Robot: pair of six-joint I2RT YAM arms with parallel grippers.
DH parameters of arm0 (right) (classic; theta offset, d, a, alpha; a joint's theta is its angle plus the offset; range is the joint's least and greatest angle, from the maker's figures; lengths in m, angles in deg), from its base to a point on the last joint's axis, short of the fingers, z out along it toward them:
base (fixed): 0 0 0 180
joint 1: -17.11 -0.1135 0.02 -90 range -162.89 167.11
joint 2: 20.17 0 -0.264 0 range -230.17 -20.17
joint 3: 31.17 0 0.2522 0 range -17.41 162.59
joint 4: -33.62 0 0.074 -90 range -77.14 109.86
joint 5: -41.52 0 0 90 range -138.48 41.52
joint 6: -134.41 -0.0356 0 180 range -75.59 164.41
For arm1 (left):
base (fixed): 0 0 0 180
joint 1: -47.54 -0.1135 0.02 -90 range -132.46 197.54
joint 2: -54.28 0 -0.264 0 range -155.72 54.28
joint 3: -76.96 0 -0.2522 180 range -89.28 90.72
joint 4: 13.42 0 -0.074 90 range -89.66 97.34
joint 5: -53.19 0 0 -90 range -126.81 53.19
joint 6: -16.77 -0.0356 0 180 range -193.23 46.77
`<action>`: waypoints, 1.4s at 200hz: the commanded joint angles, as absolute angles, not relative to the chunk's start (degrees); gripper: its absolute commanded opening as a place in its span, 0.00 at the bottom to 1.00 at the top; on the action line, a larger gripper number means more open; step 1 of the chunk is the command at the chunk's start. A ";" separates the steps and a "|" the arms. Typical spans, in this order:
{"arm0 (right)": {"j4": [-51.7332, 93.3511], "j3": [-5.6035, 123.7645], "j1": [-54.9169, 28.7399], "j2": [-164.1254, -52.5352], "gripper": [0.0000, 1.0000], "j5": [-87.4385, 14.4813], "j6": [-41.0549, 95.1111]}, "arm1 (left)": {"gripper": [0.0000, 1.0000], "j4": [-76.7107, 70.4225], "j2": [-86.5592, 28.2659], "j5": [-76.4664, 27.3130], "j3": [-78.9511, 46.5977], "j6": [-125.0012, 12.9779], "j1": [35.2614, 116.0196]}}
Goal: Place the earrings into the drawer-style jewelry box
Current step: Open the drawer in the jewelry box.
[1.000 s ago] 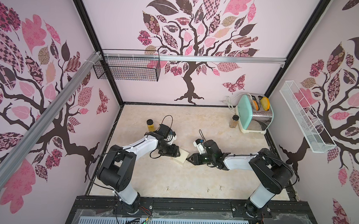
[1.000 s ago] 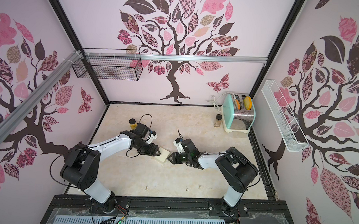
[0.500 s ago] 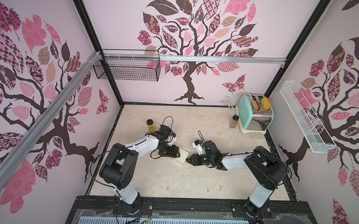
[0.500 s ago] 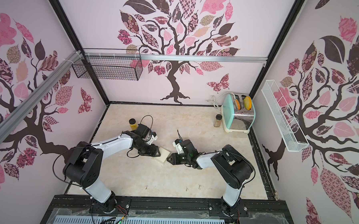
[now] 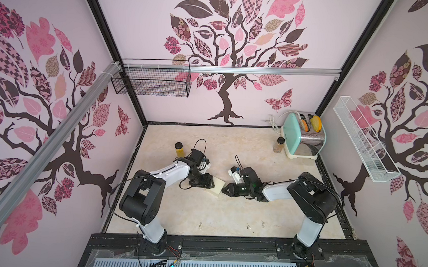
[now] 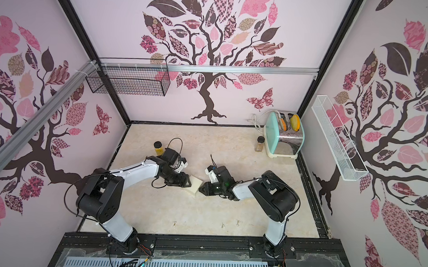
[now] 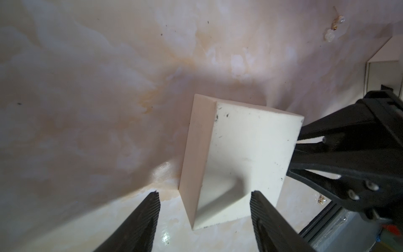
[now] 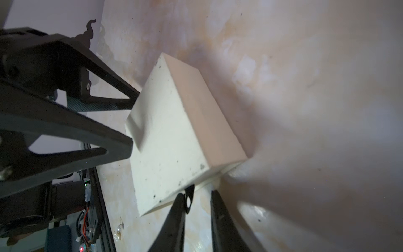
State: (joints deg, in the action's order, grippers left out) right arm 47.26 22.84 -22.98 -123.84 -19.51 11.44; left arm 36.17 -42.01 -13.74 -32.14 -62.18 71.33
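1. Box (image 5: 217, 186) lies mid-table (image 5: 192, 210), between both grippers
2. Left gripper (image 7: 204, 194) is spread wide, straddling one end of the box, with a gap on one side
3. Right gripper (image 8: 201, 193) has its fingers nearly together at the box's opposite lower edge; whether they pinch it I cannot tell
4. Three earrings (image 5: 248, 226) lie on the table near its front edge, well apart from the box

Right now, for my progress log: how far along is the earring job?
Done: nothing visible; three earrings lie loose on the table near its front edge. In hand: the left gripper, open, at one end of the jewelry box; the right gripper, jaws nearly together, at the opposite end. Left: open the box, load the earrings.
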 commanded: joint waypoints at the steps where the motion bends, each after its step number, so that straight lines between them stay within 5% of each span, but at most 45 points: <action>1: 48.03 24.45 -23.23 -123.78 0.17 -18.95 11.30 | 0.69 36.76 -42.75 -15.04 -32.53 -62.50 71.54; 64: 48.95 23.72 -23.23 -123.79 0.00 -18.68 10.49 | 0.69 36.99 -43.36 -18.06 -33.07 -61.68 71.54; 280: 36.17 15.12 -22.86 -111.25 0.00 -26.15 14.36 | 0.67 37.11 -46.16 -24.76 -34.32 -59.56 71.54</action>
